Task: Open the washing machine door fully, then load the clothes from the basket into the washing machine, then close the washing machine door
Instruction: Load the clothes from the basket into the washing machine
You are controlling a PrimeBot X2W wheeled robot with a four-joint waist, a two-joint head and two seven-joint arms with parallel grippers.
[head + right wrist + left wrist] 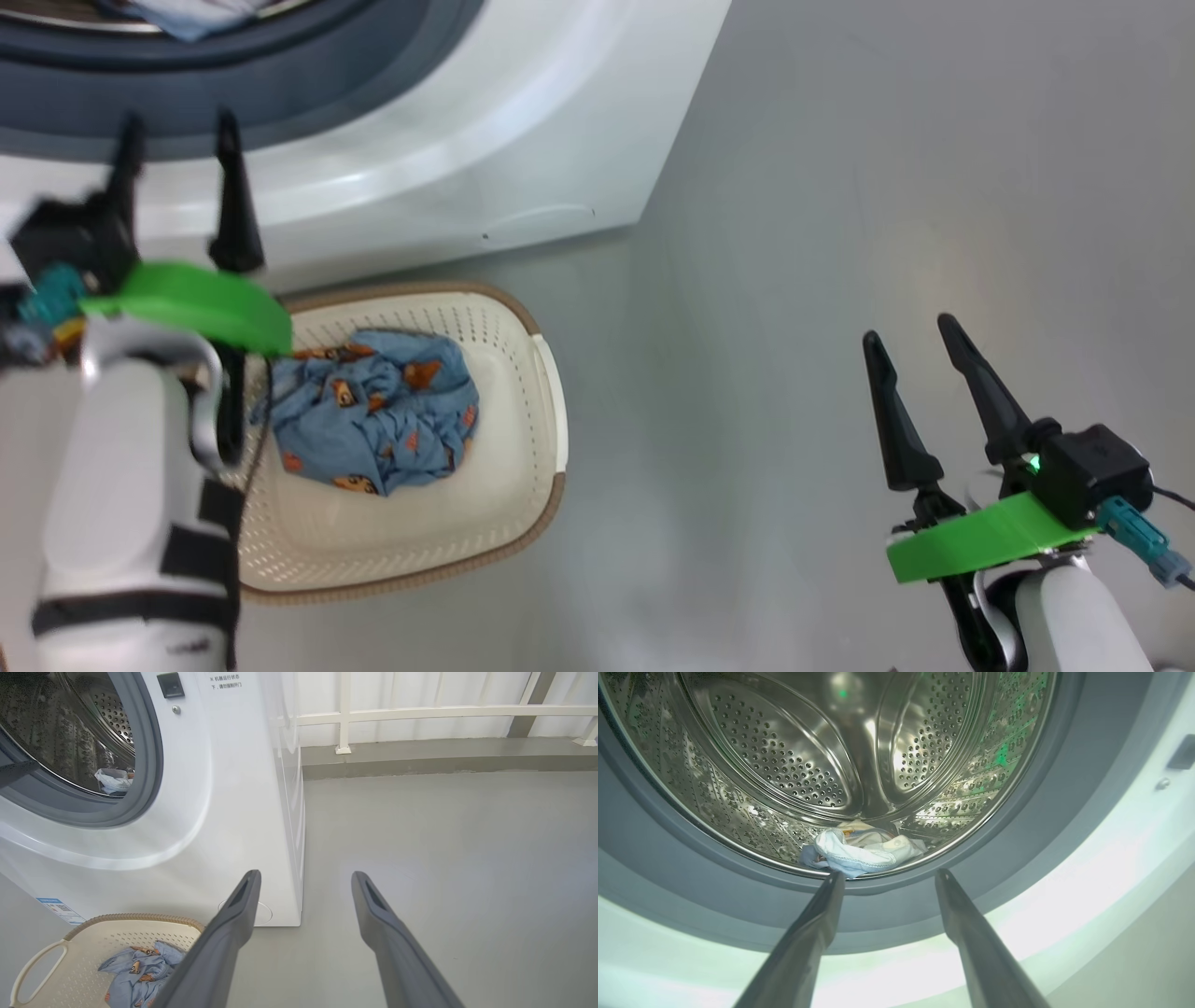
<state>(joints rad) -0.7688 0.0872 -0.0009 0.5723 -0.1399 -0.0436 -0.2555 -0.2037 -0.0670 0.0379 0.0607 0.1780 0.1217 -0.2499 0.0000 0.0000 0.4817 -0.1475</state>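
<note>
Left gripper [177, 131] upper left by the washing machine [523, 140] mouth, right gripper [910, 336] lower right, both wide open and empty; the clothes [373, 420] bunched in the basket [551, 411] centre-left look soft, light and floppy, so pinch a raised top fold.

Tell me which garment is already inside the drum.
The whitish cloth at the front of the drum; the blue orange-printed garment lies in the basket.

A bare laundry corner: a washer [224, 812] on grey floor [444, 835], a basket [131, 916] beside it, white railing [420, 714] behind.
</note>
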